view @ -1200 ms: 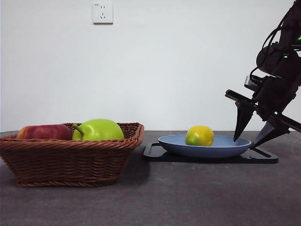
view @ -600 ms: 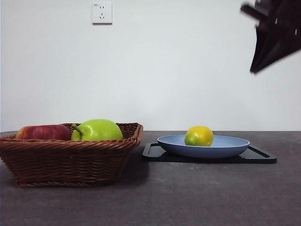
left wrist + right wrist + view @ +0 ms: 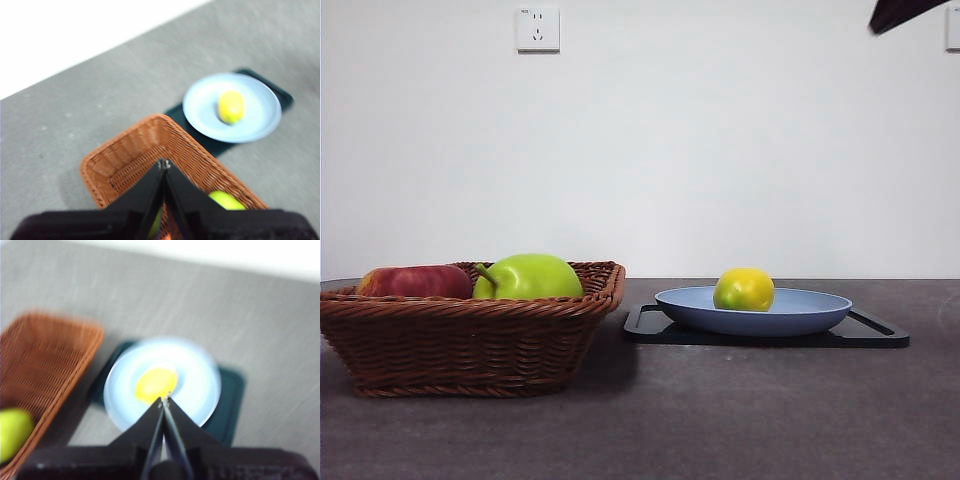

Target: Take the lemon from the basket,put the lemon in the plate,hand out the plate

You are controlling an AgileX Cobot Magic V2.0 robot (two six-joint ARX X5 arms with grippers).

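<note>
The table (image 3: pixel 720 420) is a dark grey surface set against a white wall (image 3: pixel 720 150), which carries a white socket plate (image 3: pixel 538 29).

The basket (image 3: pixel 470 335) is a brown woven wicker container with flared sides, standing on the table close beside the plate. It holds a green apple (image 3: pixel 530 277) with a stem and, beside it, a red fruit (image 3: pixel 415 281) lying low against the rim.

The black tray (image 3: pixel 765 335) lies flat on the table just beside the basket. The plate (image 3: pixel 800 312), light blue, wide and shallow, rests on this tray.

The lemon (image 3: pixel 743 289) sits in the plate, slightly off centre toward the basket side. It is yellow with a greenish tinge on one flank. Nothing grips it.

The left gripper (image 3: pixel 164 164) hangs high above the basket with its two black jaws pressed together at the tips and nothing between them. The right gripper (image 3: pixel 164 400) hangs high above the plate, its closed tips lining up over the lemon in the right wrist view, also with nothing between them; that view is blurred. In the front view only one dark arm tip (image 3: pixel 905 12) shows, at the top corner above the tray side.
</note>
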